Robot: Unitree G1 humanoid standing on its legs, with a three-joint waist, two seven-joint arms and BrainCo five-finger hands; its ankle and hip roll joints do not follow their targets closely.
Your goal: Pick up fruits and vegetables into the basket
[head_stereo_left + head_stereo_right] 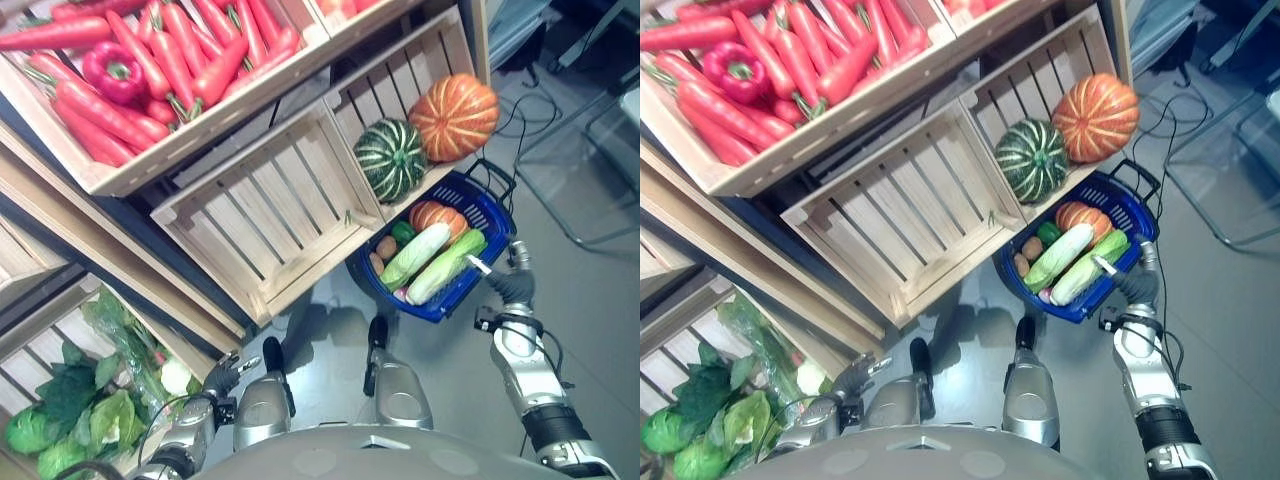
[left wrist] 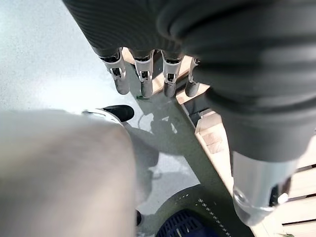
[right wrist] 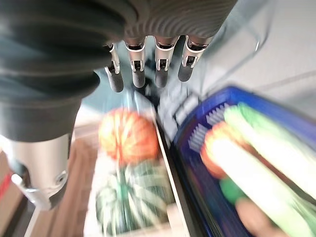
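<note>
**Reporter:** Where did things stand in the produce aisle?

**Onlooker:** The blue basket [image 1: 495, 215] sat on the floor under the crates, already holding an orange squash [image 1: 437, 214], two pale green cabbages [image 1: 446, 265] and a potato [image 1: 386, 247]. An orange pumpkin [image 1: 455, 115] and a striped green pumpkin [image 1: 390, 158] waited in the wooden crate [image 1: 400, 75] just above the basket. The right hand [image 3: 148, 69] hovered near the basket's rim, fingers straight and holding nothing. The left hand [image 2: 148, 79] hung low by the leafy greens [image 1: 70, 415], equally relaxed and empty.

**Reporter:** How would the pumpkins handle?

**Onlooker:** Heavy, hard and smooth-skinned, I judged; round enough to slip, so best cupped from beneath or gripped across the ribs. Neither had a long axis to speak of. The cabbages did: both lay side by side, slanting across the basket, leafy green ends pointing opposite ways.
</note>
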